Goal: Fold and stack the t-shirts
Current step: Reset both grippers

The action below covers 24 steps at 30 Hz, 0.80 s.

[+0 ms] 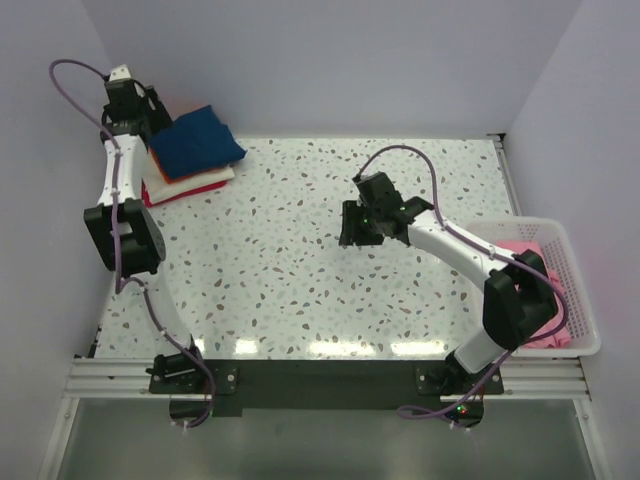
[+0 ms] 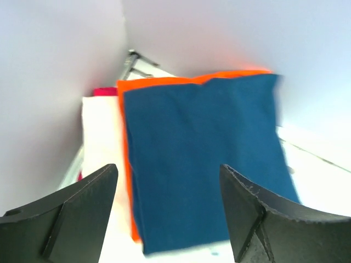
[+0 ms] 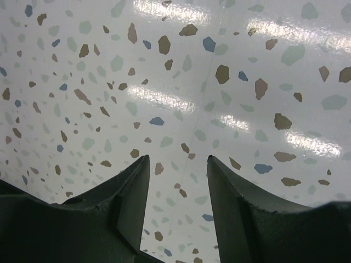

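Black-fingered left gripper (image 2: 167, 213) hovers just left of the folded pile, claw spread wide and empty. On top of that pile lies a navy blue cotton t-shirt (image 1: 195, 140), with an orange t-shirt (image 2: 125, 142), a cream t-shirt (image 2: 101, 131) and a magenta t-shirt (image 2: 104, 91) beneath it. Well right of the pile, the right gripper (image 3: 178, 181) hangs over the speckled terrazzo table (image 1: 280, 280), parted, grasping nothing. Farthest right of the pile, a pink t-shirt (image 1: 522, 250) lies crumpled in a white slotted plastic basket (image 1: 590, 325).
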### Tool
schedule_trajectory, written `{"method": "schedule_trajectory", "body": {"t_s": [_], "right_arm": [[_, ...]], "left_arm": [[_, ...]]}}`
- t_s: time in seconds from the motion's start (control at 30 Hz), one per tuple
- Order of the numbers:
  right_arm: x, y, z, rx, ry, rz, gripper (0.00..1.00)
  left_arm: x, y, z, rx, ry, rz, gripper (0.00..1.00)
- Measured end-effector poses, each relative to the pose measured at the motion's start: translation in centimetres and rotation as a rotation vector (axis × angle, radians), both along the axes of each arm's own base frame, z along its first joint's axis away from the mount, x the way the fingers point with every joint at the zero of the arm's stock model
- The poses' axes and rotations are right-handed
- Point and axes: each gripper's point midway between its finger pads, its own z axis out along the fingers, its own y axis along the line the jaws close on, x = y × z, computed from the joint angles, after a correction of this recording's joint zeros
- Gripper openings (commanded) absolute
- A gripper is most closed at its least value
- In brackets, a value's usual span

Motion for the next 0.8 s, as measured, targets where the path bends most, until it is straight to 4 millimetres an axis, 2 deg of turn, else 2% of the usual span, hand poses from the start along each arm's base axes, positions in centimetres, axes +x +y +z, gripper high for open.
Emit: {"method": "schedule_trajectory", "body": {"t_s": [0.13, 0.2, 0.3, 0.33, 0.4, 0.53, 0.67, 0.8], "right_arm": [[0.2, -0.4, 2.1, 0.016, -0.057, -0.014, 0.52], [0.2, -0.6, 3.2, 0.027, -0.087, -0.020, 0.52], [0.3, -1.1, 5.0, 0.038, -0.138, -0.039, 0.52], [0.4, -1.3, 5.5, 0.039, -0.155, -0.046, 0.52], [0.3, -1.6, 6.3, 0.041, -0.180, -0.056, 0.52], [0.2, -2.6, 7.4, 0.032, -0.224, -0.083, 0.52], [-0.5, -4.0, 8.4, 0.024, -0.268, -0.108, 0.51], [-1.3, -5.4, 8.8, 0.015, -0.307, -0.139, 0.51]], "left_arm": [[-3.2, -3.0, 4.1, -0.070, -0.080, -0.040, 0.80], [-5.3, -4.7, 5.6, -0.094, -0.105, -0.058, 0.80], [-8.7, -9.2, 6.9, -0.118, -0.138, -0.120, 0.81], [-9.8, -11.5, 7.0, -0.124, -0.151, -0.157, 0.81], [-12.5, -16.7, 6.2, -0.141, -0.148, -0.248, 0.81], [-19.4, -27.2, 2.3, -0.184, -0.082, -0.465, 0.81], [-25.5, -33.1, -1.6, -0.195, -0.004, -0.590, 0.81], [-29.4, -37.7, -3.6, -0.190, 0.039, -0.695, 0.81]]}}
